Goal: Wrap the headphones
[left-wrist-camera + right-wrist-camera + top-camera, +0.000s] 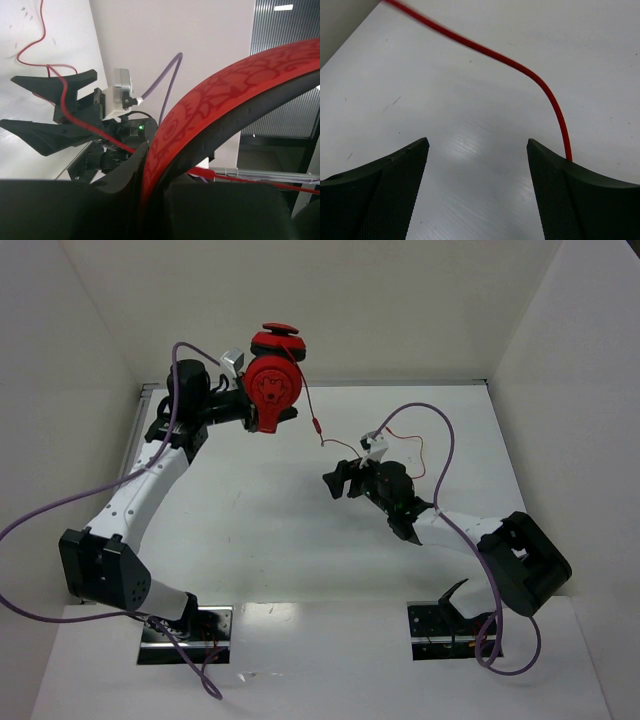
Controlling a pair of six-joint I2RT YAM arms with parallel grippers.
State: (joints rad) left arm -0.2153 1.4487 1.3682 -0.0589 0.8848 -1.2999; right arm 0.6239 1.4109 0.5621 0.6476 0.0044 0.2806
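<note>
The red headphones hang in the air at the back left, with my left gripper shut on them. In the left wrist view its jaws pinch the patterned red headband with black padding beneath. A thin red cord drops from the cups and trails right in a loop over the table. My right gripper hovers open at mid-table. From the right wrist, the cord curves past the outer side of the right fingertip, and only bare table lies between the jaws.
White walls close in the table on the left, back and right. Purple robot cables arc off both arms. The left wrist view also shows the open right gripper with the cord draped across it.
</note>
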